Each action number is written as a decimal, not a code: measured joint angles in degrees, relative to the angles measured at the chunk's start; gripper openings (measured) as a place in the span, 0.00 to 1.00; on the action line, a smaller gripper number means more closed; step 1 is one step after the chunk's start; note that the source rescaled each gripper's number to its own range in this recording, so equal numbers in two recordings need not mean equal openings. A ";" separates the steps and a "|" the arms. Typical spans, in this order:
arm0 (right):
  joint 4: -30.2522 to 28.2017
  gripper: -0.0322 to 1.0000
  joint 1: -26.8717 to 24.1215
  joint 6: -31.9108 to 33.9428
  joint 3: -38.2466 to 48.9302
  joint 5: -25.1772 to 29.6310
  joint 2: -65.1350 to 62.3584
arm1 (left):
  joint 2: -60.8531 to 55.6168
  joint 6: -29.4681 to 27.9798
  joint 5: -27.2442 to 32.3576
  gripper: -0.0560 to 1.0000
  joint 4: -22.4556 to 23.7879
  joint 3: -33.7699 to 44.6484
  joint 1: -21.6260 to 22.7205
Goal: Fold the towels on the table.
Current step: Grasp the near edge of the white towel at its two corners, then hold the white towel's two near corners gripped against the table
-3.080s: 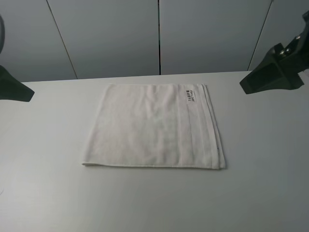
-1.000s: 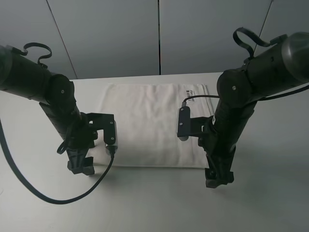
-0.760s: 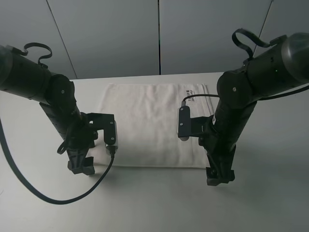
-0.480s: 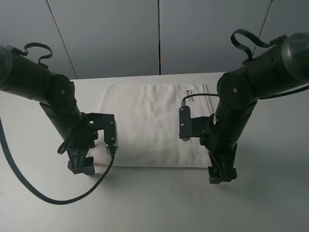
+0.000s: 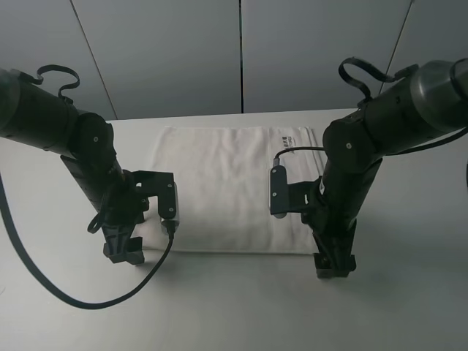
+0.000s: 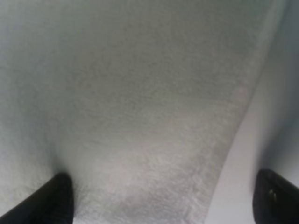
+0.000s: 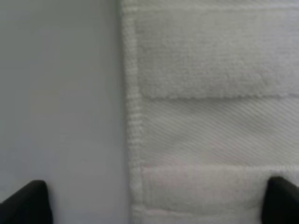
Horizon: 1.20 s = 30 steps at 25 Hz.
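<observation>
The white towel [image 5: 227,186] lies flat on the white table [image 5: 234,311], with its label [image 5: 287,138] at the far right corner. My left gripper [image 5: 123,252] points down at the towel's near left corner. In the left wrist view it [image 6: 163,207] is open, one fingertip [image 6: 56,196] on the towel [image 6: 131,102], the other over bare table [image 6: 261,135]. My right gripper [image 5: 335,266] points down at the near right corner. In the right wrist view it [image 7: 154,205] is open and straddles the towel's edge and woven border band [image 7: 210,126].
Grey wall panels [image 5: 241,51] stand behind the table's far edge. Black cables loop from both arms; the left one [image 5: 66,296] sags low over the table in front of the left gripper. Bare tabletop lies in front of the towel and to both sides.
Three seconds ago both arms were off at the sides. Over the last second the right arm has shifted slightly left at the towel's near right corner; the left arm has stayed still.
</observation>
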 joint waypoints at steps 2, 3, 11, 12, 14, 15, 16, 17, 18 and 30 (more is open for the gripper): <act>-0.73 0.67 0.00 0.13 -0.10 -1.23 0.27 | 0.00 0.00 0.00 0.99 0.00 0.00 0.00; -0.85 0.57 0.00 0.13 -0.23 -1.69 0.27 | 0.00 0.00 0.00 0.99 0.00 0.00 0.00; -0.85 0.03 0.00 0.24 -0.44 -3.12 0.36 | 0.13 -0.66 0.00 0.99 0.00 0.00 0.00; -0.85 0.03 0.00 0.24 -0.44 -3.12 0.36 | 0.13 -0.76 0.00 0.99 0.00 0.00 0.00; -0.85 0.03 0.00 0.24 -0.44 -3.12 0.36 | 0.13 -0.76 0.00 0.99 0.00 0.00 0.00; -0.85 0.03 0.00 0.24 -0.44 -3.12 0.36 | 0.13 -0.76 0.00 0.99 0.09 0.00 0.00; -0.85 0.03 0.00 0.24 -0.44 -3.12 0.36 | 0.13 -0.76 0.00 0.99 0.09 0.00 0.00; -0.85 0.03 0.00 0.24 -0.44 -3.12 0.36 | 0.13 -0.76 -0.13 0.99 0.13 0.00 0.00; -0.85 0.03 0.00 0.24 -0.44 -3.16 0.36 | 0.13 -0.88 -0.21 0.99 0.38 0.00 0.00; 0.03 0.03 0.00 0.24 -0.44 -3.40 0.36 | 0.17 -3.46 -2.89 0.83 3.40 0.00 0.00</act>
